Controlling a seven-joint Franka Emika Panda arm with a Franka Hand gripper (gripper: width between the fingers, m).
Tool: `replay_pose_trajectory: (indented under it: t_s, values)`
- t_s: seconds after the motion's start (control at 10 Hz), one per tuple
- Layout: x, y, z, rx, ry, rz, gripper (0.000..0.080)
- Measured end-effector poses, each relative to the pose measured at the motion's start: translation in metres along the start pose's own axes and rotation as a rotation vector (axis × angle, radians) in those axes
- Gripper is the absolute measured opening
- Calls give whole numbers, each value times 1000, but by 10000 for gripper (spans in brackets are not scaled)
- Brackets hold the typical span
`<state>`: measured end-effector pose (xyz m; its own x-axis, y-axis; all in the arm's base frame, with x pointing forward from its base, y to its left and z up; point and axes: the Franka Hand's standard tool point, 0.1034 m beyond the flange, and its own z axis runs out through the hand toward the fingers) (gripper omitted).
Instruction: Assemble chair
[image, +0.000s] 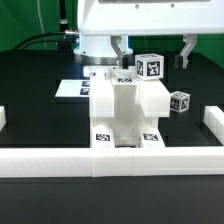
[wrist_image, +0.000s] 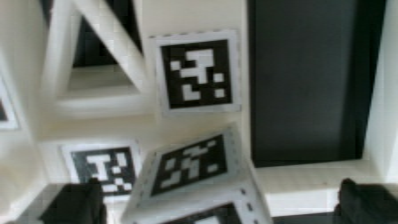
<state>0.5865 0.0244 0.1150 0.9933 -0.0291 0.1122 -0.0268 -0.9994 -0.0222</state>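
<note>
The partly built white chair (image: 125, 110) stands in the middle of the black table, with tags low on its front. A small white tagged cube (image: 150, 66) sits at its top back, and another tagged piece (image: 180, 100) is at its side toward the exterior view's right. My gripper (image: 154, 50) hangs open just above and around the top cube, one finger on each side, not touching it. In the wrist view the dark fingertips (wrist_image: 71, 205) stand wide apart with a tilted tagged white piece (wrist_image: 199, 165) between them, and my gripper (wrist_image: 217, 207) is empty.
A long low white rail (image: 60, 161) runs along the front, with side rails running back from it at the exterior view's left (image: 3, 118) and right (image: 212, 122). The marker board (image: 75, 88) lies flat behind the chair. The robot base stands at the back.
</note>
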Motion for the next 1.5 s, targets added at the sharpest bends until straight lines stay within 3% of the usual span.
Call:
replay_pose_trajectory:
  t_s: [0.3, 0.4, 0.5, 0.6, 1.0, 1.5]
  values:
    - [0, 2, 0, -7, -3, -97, 640]
    - [0, 2, 1, -7, -4, -97, 471]
    - [0, 2, 1, -7, -4, -97, 471]
    - [0, 2, 1, -7, -4, -97, 286]
    - [0, 7, 1, -10, 1, -8, 281]
    - [1, 10, 2, 12, 34, 436, 281]
